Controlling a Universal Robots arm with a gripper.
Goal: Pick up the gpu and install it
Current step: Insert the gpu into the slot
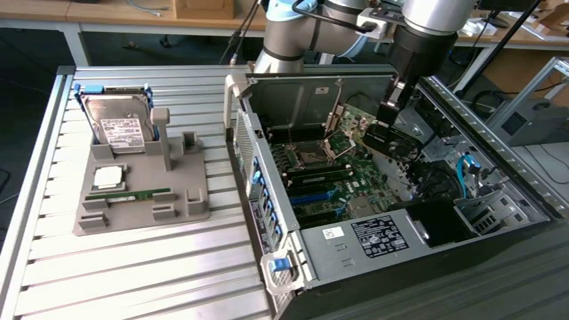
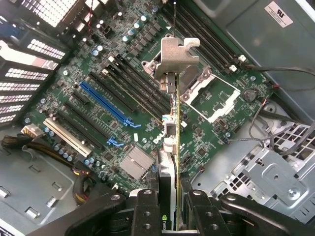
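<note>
Holding, exterior view: the gripper is gripping the gpu inside the open computer case, above the motherboard.
Worktop, exterior view: the worktop is carrying a grey tray with the hard drive standing in it.
Fingers, wrist view: the fingers are clamping the gpu edge-on from both sides.
Bracket, wrist view: the card's silver bracket is hanging clear of the motherboard, apart from the blue slot.
</note>
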